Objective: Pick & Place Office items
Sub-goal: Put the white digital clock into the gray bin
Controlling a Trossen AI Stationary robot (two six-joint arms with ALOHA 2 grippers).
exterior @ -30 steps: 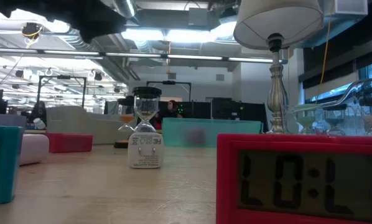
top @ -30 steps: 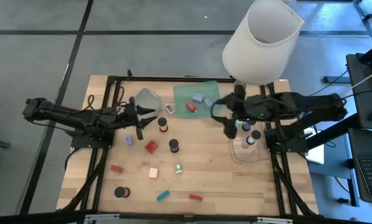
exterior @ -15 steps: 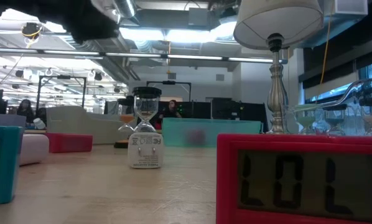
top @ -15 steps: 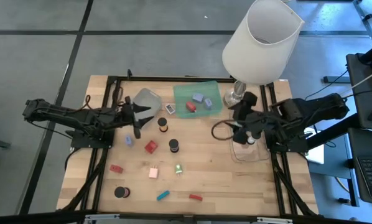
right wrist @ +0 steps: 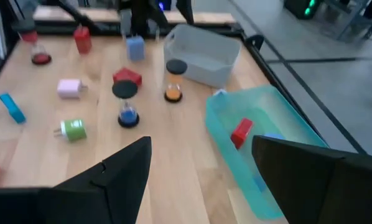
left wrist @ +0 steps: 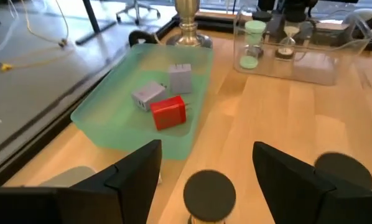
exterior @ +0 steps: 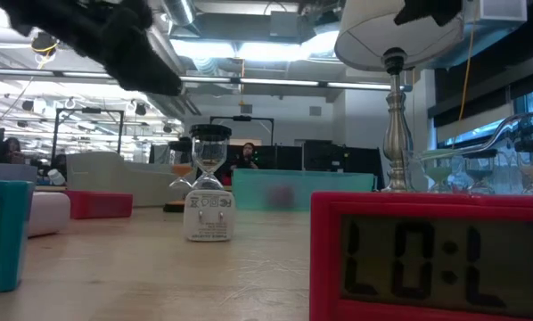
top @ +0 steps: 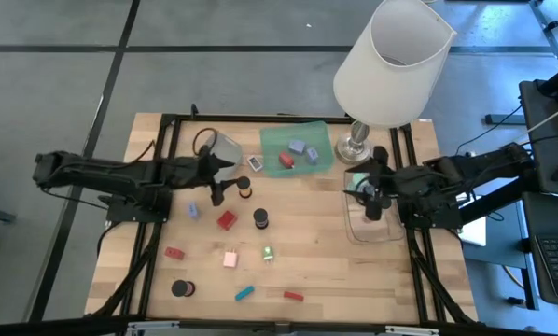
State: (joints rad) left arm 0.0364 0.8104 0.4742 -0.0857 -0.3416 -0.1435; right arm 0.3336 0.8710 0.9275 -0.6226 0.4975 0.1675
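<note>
**Left hand part open, well short of a black-capped piece, right hand open over the clear tray**

Left hand (top: 225, 185) is well above the bench (top: 335, 271), just in front of the grey tray (top: 220, 149). Its fingers (left wrist: 136, 180) stand part open. In the left wrist view, the round black top of a short cylinder (left wrist: 209, 194) lies beyond them and touches neither. From above, this black-topped cylinder (top: 244, 189) stands just beside the hand's tip, on the side toward the green tray (top: 272, 140). A second black-topped cylinder (top: 259, 218) stands a little nearer the front edge.

The green tray holds a red block (top: 285, 161) and two lavender blocks (top: 298, 147). It lies beyond the left hand, toward the base of the white-shaded lamp (top: 391, 61).

Right hand (top: 372, 198) hangs over the clear tray (top: 358, 229) at the right side of the bench. Its fingers (right wrist: 117, 171) are spread wide, with nothing between them. A mint-green piece (left wrist: 254, 46) stands inside that tray.

The other pieces lie loose on the bench, well apart from both hands:
- a small blue piece (top: 194, 211) and a larger red block (top: 227, 220) near the left hand
- a small red block (top: 174, 253), a pink block (top: 230, 259) and a green piece (top: 269, 253) further forward
- a black cylinder (top: 181, 288), a teal bar (top: 244, 293) and a red bar (top: 292, 296) along the front edge

A small white piece (top: 255, 162) sits between the grey and green trays.
</note>
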